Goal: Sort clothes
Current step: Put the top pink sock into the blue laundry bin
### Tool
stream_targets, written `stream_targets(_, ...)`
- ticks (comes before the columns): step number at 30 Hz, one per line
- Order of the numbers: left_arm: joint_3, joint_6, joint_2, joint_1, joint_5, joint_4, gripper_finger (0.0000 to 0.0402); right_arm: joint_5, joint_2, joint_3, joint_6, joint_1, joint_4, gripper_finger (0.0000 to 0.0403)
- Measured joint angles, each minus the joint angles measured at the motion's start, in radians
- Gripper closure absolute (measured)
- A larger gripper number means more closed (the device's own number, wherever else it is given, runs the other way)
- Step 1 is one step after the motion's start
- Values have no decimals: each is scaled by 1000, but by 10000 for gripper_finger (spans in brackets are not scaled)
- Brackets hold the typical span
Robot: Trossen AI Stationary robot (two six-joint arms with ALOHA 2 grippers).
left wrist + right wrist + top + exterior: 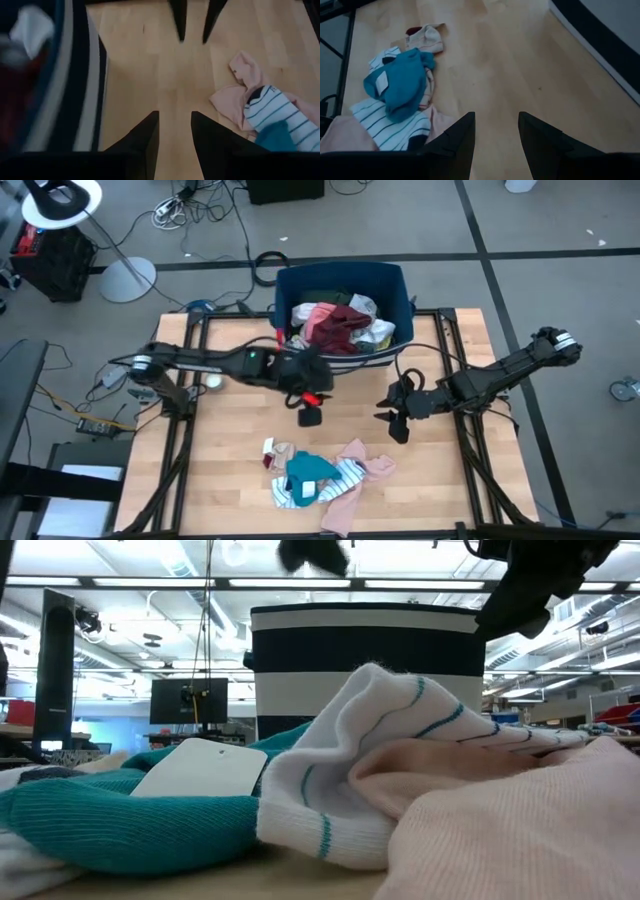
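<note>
Roughly four clothes [320,478] heaped, one bin [342,283].

1. In the low view the clothes pile [420,790] fills the front and hides the lower part of the striped bin [365,660].
2. In the left wrist view the bin [50,80] is blurry and cut off at the edge.
3. The clothes inside the bin [335,325] are too jumbled to tell apart.
</note>
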Motion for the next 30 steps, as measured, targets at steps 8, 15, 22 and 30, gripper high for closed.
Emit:
stream_targets(8,-642,-174,-335,-3,0,453,282,36,0,0,0,12,9,250)
stream_targets(15,-1016,-269,-618,-35,-9,704,282,24,72,0,-45,10,104,250)
stream_targets(22,-1196,-299,-794,-84,-53,833,282,-49,206,0,-92,-5,199,250)
stream_targets(30,-1252,-338,-825,-130,-76,853,282,-158,295,0,-84,-9,184,250)
